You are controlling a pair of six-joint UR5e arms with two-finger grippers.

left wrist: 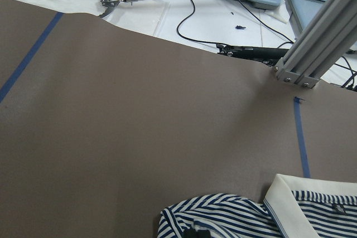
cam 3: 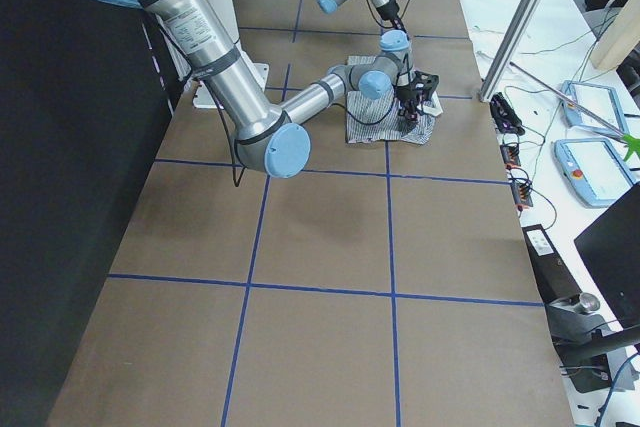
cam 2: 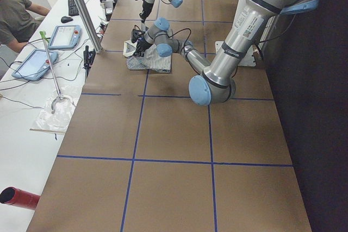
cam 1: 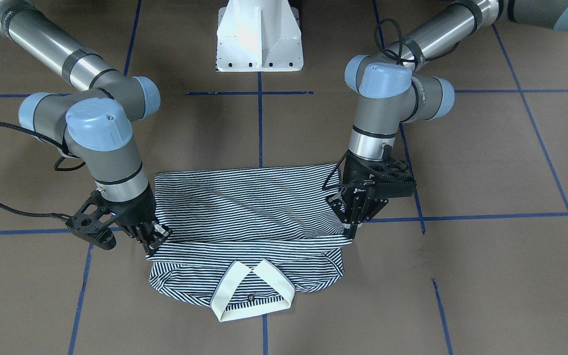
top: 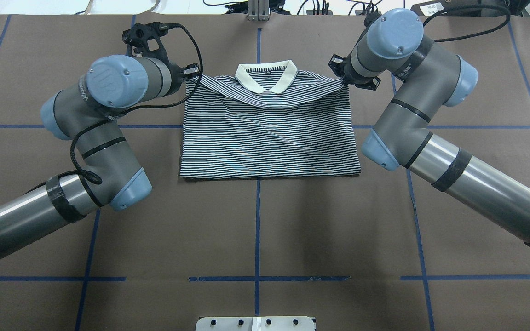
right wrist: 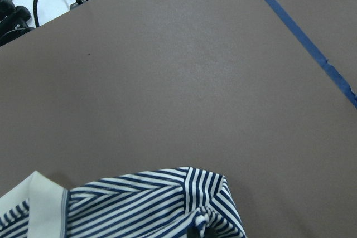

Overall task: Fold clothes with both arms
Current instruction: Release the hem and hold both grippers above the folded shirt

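The striped polo shirt lies flat in the table's middle, its lower half folded up over the body, with the cream collar at the far edge. In the front view the folded edge lies just behind the collar. My left gripper is shut on the folded layer's corner, on the right in the front view. My right gripper is shut on the opposite corner, on the left in the front view. Both wrist views show bunched striped cloth at the bottom edge.
The white pedestal base stands at the robot's side of the brown table, which is marked with blue tape lines. Beyond the far edge are an aluminium post, cables and tablets. A seated person is at the side bench.
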